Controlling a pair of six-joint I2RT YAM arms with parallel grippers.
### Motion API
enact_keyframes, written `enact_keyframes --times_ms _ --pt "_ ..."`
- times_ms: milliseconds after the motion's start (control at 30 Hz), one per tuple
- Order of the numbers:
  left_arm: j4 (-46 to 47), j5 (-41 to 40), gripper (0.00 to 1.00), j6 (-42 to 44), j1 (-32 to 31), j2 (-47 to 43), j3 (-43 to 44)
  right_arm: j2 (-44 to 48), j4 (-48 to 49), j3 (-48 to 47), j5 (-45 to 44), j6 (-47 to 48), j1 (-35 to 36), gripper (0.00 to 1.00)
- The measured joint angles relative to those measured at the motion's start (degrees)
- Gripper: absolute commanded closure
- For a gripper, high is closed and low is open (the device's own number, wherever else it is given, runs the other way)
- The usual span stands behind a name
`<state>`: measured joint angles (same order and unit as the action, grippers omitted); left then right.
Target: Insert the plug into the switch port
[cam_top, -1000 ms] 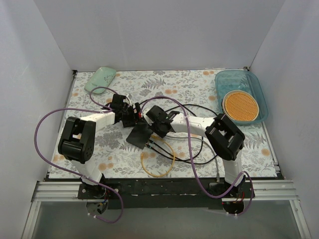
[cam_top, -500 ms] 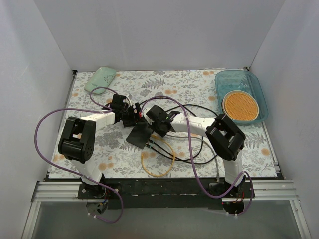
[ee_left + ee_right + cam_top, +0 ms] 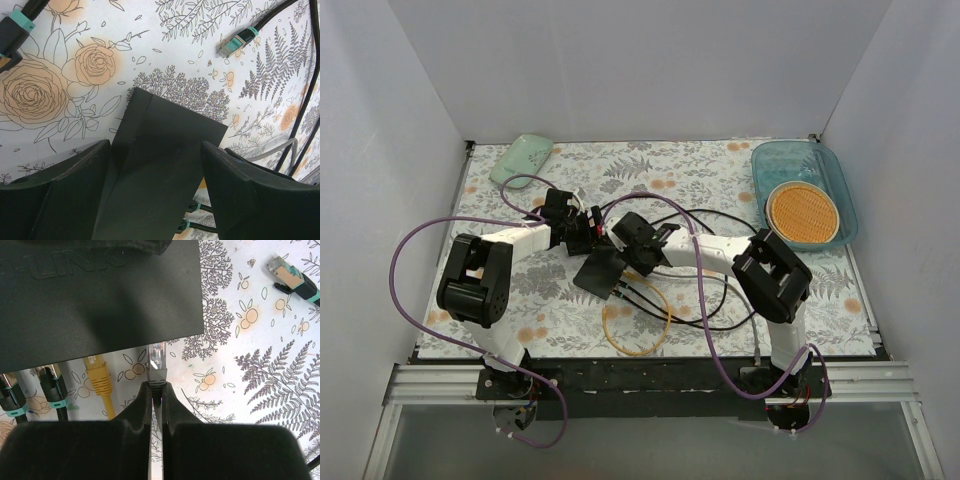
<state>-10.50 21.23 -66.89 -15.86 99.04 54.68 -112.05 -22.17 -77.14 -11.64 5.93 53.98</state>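
The right tool [image 3: 156,390] is shut tight on the grey plug [image 3: 157,360]. The plug pokes out past the tool's tips. Its clear end is right at the edge of the switch [image 3: 95,295], on the side with the holes. Just beside the tool's tips, a yellow plug [image 3: 96,371] and two black plugs [image 3: 52,382] already sit in that same side of the switch. The left tool [image 3: 155,147] squeezes the switch, with one finger pressed on each side of it. Farther out from both tools, a loose plug [image 3: 286,274] lies on the flowery bench [image 3: 240,390], apart from the switch.
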Motion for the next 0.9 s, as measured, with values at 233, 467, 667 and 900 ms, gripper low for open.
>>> enact_keyframes --times_ms 233,467,667,900 --pt "0.0 0.0 0.29 0.0 0.0 0.0 0.0 0.0 0.0 0.0 -0.3 0.0 0.5 0.99" --pt "0.1 0.3 0.36 0.1 0.1 0.0 0.0 0.0 0.2 0.0 -1.0 0.1 0.8 0.99" --pt "0.6 0.7 0.41 0.5 0.6 0.1 -0.7 0.0 0.3 0.0 -1.2 0.3 0.8 0.99" --pt "2.1 1.5 0.42 0.5 1.0 -0.3 -1.8 -0.1 1.1 0.0 -1.7 -0.6 0.8 0.99"
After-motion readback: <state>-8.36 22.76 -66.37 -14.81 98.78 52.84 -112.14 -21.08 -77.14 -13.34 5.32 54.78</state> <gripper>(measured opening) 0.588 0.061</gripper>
